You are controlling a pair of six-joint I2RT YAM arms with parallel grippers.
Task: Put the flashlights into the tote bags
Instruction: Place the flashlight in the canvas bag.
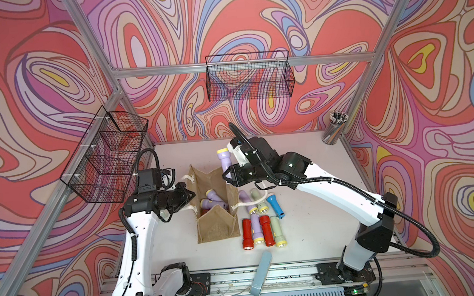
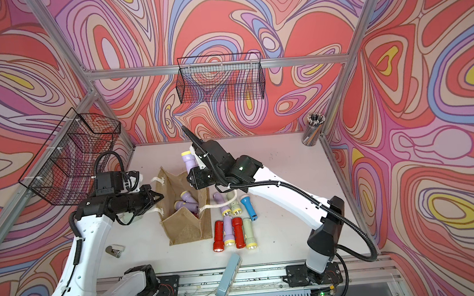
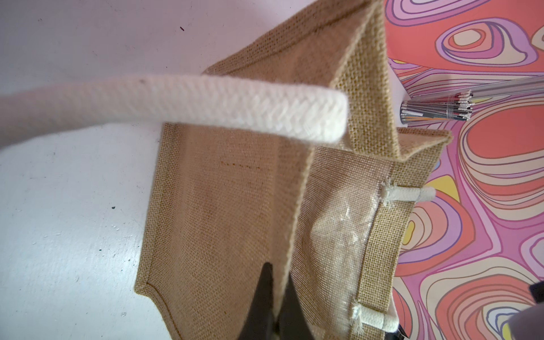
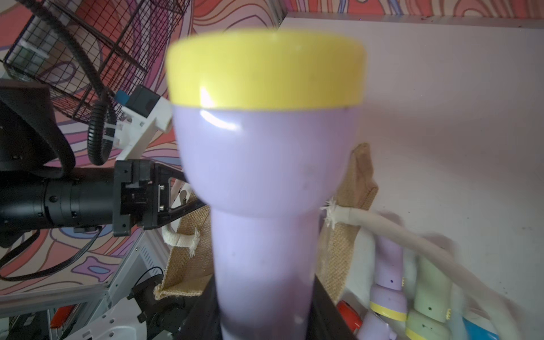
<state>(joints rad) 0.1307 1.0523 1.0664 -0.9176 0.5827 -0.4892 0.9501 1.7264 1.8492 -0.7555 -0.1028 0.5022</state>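
While the right claw (image 1: 227, 174) in a top view clamps a lilac flashlight (image 1: 224, 158) by its tail, yellow head tilted up toward the back wall, the bag (image 1: 218, 227) opens just below it, toward the left arm, with 7 flashlights (image 1: 260, 230) on the table (image 1: 319, 205) beside it. From the left wrist, the left claw (image 3: 278, 273) is pinched shut on the bag's side wall. From the right wrist, the flashlight's long axis runs straight out from the jaws, so it probably must tip head-down over the mouth.
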